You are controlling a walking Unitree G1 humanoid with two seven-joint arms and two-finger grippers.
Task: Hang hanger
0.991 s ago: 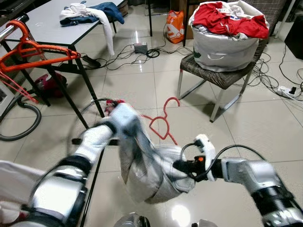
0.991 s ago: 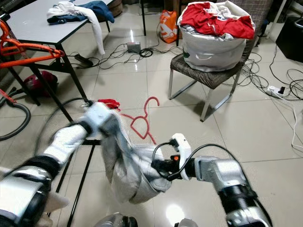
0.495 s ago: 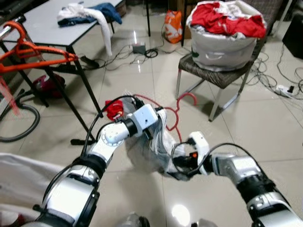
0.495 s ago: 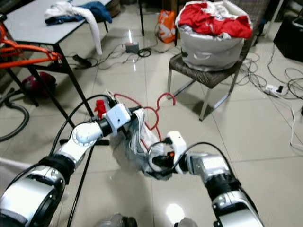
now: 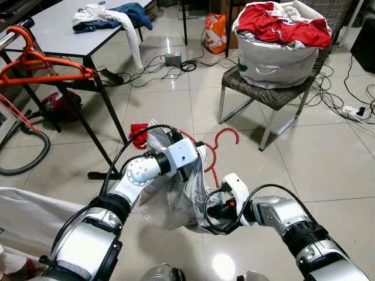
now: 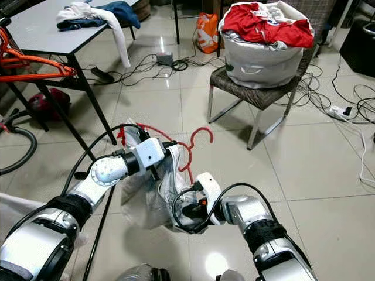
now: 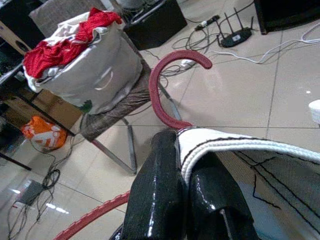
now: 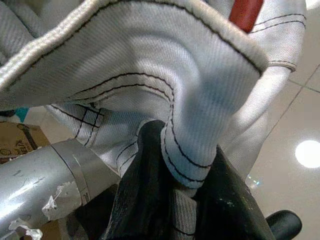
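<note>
Your left gripper (image 7: 182,172) and right gripper (image 8: 170,200) both clamp the pale grey stitched garment (image 5: 170,202) draped on the red plastic hanger (image 5: 225,137).

You have two grippers in play: the left gripper (image 5: 188,171) and the right gripper (image 5: 206,212), both clamped on one white garment (image 5: 170,202). Count one red hanger (image 5: 221,139) threaded in that garment, and at least one orange hanger (image 5: 41,61) on the rack to your left. There is one table (image 5: 55,32) with one pile of clothes (image 5: 114,14), one chair (image 5: 269,96) carrying one laundry bag (image 5: 275,50), and one orange bag (image 5: 215,32) behind.
</note>
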